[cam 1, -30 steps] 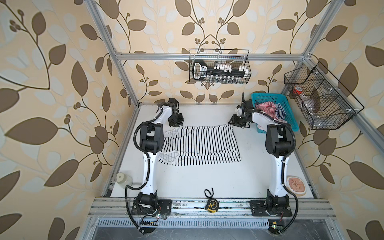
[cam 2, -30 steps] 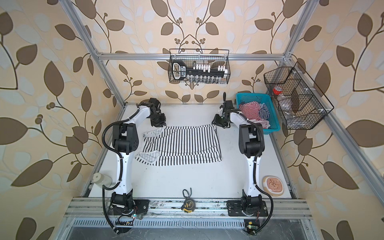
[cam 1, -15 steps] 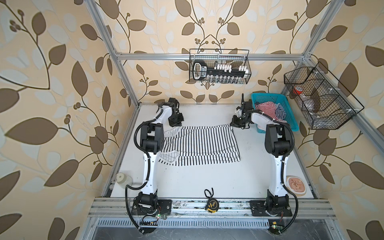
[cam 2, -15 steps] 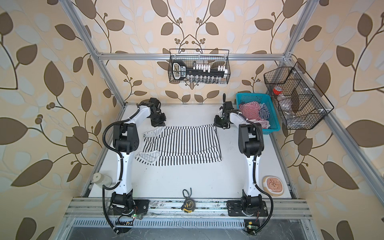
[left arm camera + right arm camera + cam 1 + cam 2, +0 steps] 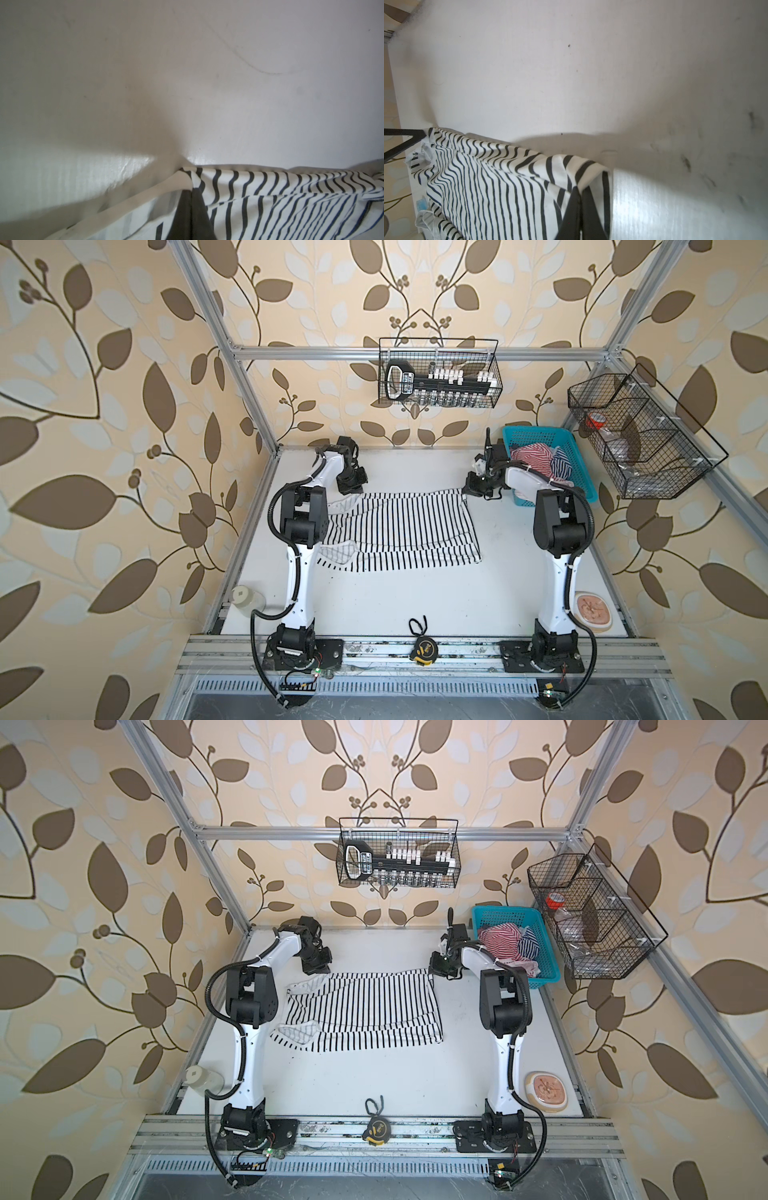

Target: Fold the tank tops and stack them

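A black-and-white striped tank top (image 5: pixel 399 531) (image 5: pixel 365 1006) lies spread on the white table in both top views. My left gripper (image 5: pixel 351 489) (image 5: pixel 318 968) sits low at its far left corner. In the left wrist view the left gripper (image 5: pixel 191 190) is shut, pinching the top's trimmed edge (image 5: pixel 239 187). My right gripper (image 5: pixel 471 489) (image 5: pixel 436 969) is at the far right corner. In the right wrist view it (image 5: pixel 580 190) is shut on the striped fabric (image 5: pixel 508 187). A red-and-white top (image 5: pixel 532 456) and a navy-and-white top (image 5: pixel 561 462) lie crumpled in the turquoise basket (image 5: pixel 582 477).
The turquoise basket stands just right of the right gripper at the table's back right. A tape measure (image 5: pixel 422 649) lies at the front edge, a round dish (image 5: pixel 592 610) at the front right, a white-capped bottle (image 5: pixel 245 599) at the front left. Wire baskets (image 5: pixel 438 373) hang on the walls.
Both grippers have closed on the far corners of the black-and-white top. The arms have hardly shifted and the top lies as before.
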Robot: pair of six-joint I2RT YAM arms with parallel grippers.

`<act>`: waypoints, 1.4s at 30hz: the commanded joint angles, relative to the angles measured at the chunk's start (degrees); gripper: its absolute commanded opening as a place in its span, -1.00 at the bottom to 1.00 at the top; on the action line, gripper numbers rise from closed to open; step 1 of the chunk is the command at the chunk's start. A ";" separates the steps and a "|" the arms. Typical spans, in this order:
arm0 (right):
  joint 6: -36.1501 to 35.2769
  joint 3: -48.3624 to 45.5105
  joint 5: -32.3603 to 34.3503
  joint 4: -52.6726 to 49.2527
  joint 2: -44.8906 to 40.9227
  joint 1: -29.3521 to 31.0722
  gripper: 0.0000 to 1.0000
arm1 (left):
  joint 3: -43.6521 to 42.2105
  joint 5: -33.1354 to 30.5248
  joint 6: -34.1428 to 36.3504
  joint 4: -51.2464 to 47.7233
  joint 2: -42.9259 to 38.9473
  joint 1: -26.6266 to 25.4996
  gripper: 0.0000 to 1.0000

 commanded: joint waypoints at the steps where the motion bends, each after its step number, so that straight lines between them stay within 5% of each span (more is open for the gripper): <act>1: -1.29 -2.90 -0.63 1.97 -4.72 -0.17 -1.00 | -2.28 0.36 1.86 -2.84 -6.53 0.53 -1.00; 42: -5.74 -31.14 -0.43 1.79 -23.71 -0.11 -1.00 | -32.86 -1.55 0.17 1.26 -29.40 0.66 -1.00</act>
